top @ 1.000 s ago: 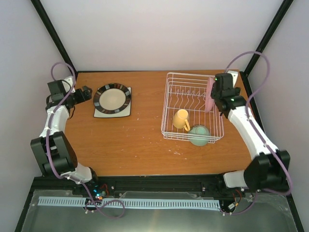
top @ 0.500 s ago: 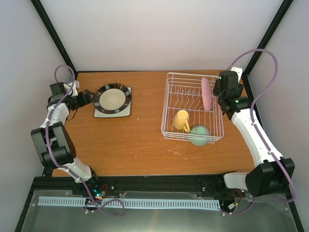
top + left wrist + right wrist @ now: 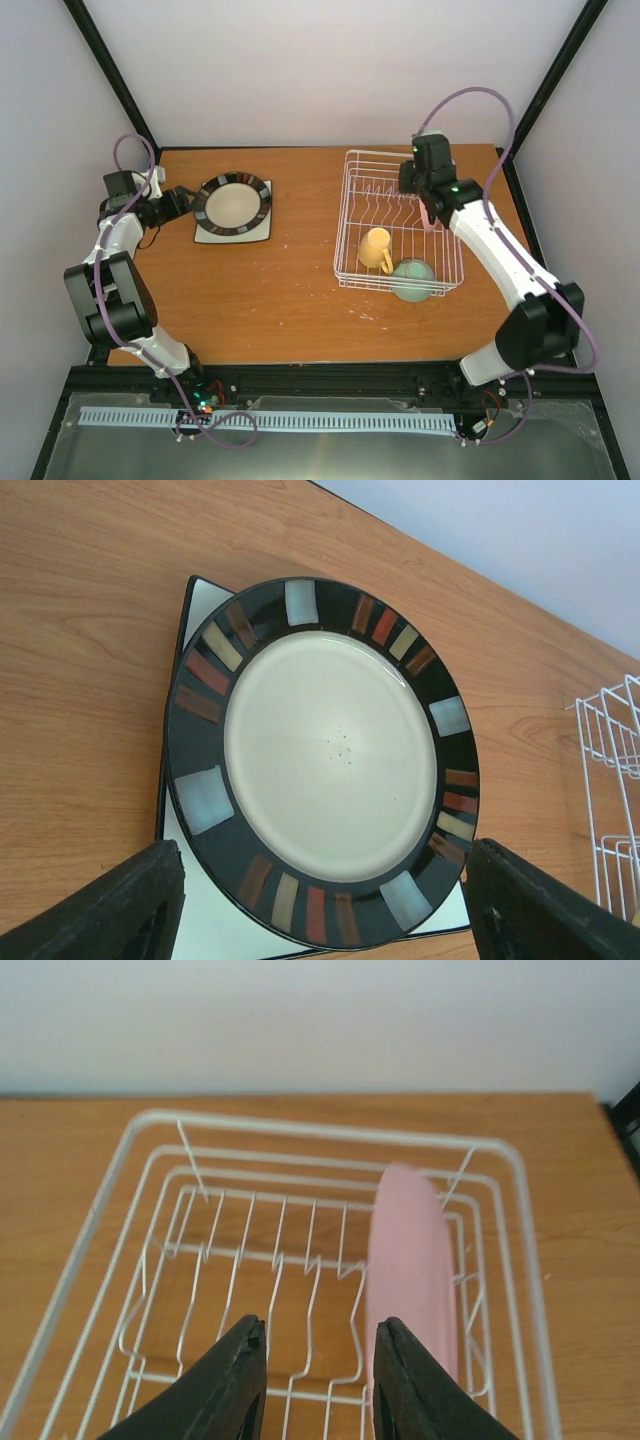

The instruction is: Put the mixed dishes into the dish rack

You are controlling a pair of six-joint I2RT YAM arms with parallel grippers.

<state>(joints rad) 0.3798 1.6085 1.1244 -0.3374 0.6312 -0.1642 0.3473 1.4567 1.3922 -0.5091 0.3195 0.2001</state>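
Pink plate (image 3: 412, 1260) upright in dish rack (image 3: 300, 1128).

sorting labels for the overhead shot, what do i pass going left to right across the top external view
left hand → black-rimmed round plate → left rim of the dish rack → pale yellow mug → mint-green bowl

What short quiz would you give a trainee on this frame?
1. True or false: the pink plate stands on edge in the dish rack.
2. The black-rimmed plate rests on: A a towel; B the white square plate; C the dish rack.
3. Which gripper is at the black-rimmed plate?
Key: 1 true; 2 B; 3 the left gripper.
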